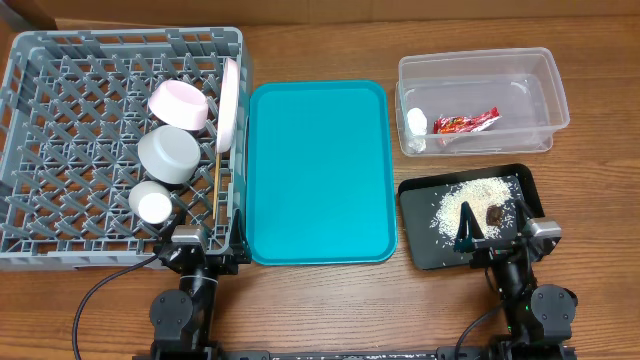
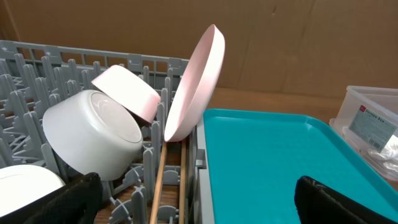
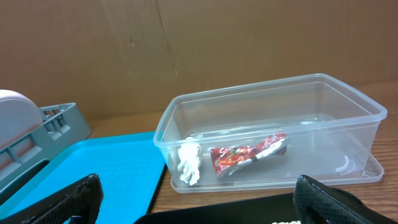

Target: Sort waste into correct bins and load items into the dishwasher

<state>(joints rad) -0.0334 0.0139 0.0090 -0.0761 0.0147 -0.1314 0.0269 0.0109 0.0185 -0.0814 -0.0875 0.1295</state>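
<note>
The grey dishwasher rack (image 1: 60,60) holds the white plate (image 1: 230,103) on edge, the pink dish (image 1: 178,103), the grey-white bowl (image 1: 168,156), the white cup (image 1: 153,204) and the chopsticks (image 1: 217,190). The clear tub (image 1: 530,70) contains the red wrapper (image 1: 465,122) and the white scrap (image 1: 416,124). Rice (image 1: 470,198) and a brown lump (image 1: 494,212) lie in the black tray (image 1: 420,245). My left gripper (image 2: 199,211) is open and empty over the rack's near right corner. At the black tray's near edge my right gripper (image 3: 196,214) is open, holding nothing.
A flat teal tray (image 1: 318,170) lies between the rack and the two bins, with nothing on it. Brown cardboard walls stand behind the table. Both arm bases sit at the table's front edge.
</note>
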